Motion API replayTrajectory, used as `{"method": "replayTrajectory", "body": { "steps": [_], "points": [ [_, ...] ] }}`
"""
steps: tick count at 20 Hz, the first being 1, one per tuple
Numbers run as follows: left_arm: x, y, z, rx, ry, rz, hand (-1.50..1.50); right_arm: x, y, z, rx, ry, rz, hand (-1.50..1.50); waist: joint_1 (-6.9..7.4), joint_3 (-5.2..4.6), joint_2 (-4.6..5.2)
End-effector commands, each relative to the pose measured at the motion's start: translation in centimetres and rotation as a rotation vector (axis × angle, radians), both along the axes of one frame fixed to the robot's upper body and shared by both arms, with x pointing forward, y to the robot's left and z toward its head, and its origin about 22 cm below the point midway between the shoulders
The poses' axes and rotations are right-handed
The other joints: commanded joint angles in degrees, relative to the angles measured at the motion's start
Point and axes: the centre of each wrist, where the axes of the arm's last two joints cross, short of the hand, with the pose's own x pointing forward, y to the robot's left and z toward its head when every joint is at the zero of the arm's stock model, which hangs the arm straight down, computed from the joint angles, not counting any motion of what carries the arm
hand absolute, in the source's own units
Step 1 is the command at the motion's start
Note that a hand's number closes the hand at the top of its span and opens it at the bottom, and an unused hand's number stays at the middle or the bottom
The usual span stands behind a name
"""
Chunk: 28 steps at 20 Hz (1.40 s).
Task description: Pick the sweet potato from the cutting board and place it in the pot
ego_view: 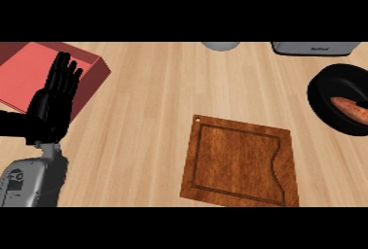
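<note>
The orange-brown sweet potato (351, 109) lies inside the black pot (332, 81) at the right edge of the head view. The brown wooden cutting board (241, 163) sits at centre right of the counter with nothing on it. My left hand (56, 95) stands at the left, fingers straight and pointing up, over the edge of a red box. My right hand does not show anywhere in the view.
A red box (28, 73) stands at the far left under my left hand. At the top edge sit a grey rounded object (221, 45) and a grey appliance (315, 48). Light wooden counter (151, 107) stretches between board and box.
</note>
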Motion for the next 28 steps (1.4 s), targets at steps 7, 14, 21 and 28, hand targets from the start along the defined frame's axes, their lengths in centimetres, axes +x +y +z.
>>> {"method": "replayTrajectory", "body": {
  "steps": [7,14,21,28],
  "points": [
    [-0.5,1.1,-0.3,0.012,-0.005,0.009,0.0,-0.7,-2.6,2.2,0.397,-0.18,-0.041,-1.5,-0.36,-0.04,-0.24],
    [-0.5,0.1,-0.9,-0.001,0.014,-0.002,0.0,-2.6,-5.2,4.1,0.537,-0.322,-0.097,-1.5,-0.15,0.0,0.0],
    [-0.2,0.8,-0.5,0.008,-0.002,0.001,0.0,-8.1,-9.6,3.6,0.611,-0.389,-0.131,-1.5,0.06,0.13,0.37],
    [-0.2,-0.9,-0.9,-0.015,0.006,-0.006,0.0,-13.0,-12.6,3.3,0.596,-0.42,-0.164,-1.5,0.21,0.36,0.64]
  ]
}}
